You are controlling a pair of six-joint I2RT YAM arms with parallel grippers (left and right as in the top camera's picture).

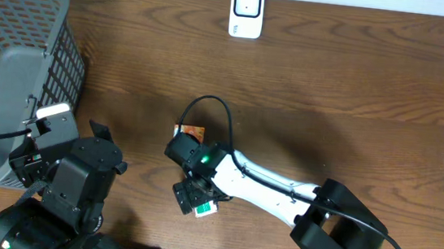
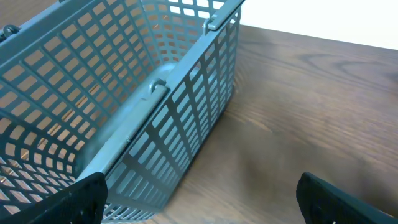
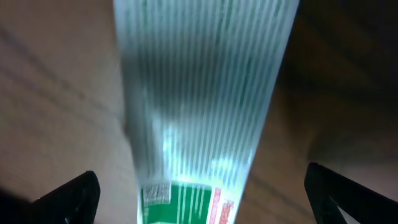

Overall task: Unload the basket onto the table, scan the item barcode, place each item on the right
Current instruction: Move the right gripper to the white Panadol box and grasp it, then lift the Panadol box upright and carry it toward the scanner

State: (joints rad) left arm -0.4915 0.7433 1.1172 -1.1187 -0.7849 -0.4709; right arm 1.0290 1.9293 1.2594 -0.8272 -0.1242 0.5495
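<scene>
Right wrist view: the right gripper [image 3: 205, 202] hangs with jaws spread wide either side of the slim glossy packet with white-green ribbing [image 3: 199, 93], which lies ungripped on the dark wood-grain table [image 3: 50, 93]. Closing on such slick, thin film could buckle it or let it slide out. The white boxy scanner [image 1: 247, 11] stands well apart. The left gripper [image 2: 205, 208] gapes open beside the grey plastic lattice basket [image 2: 124, 93].
</scene>
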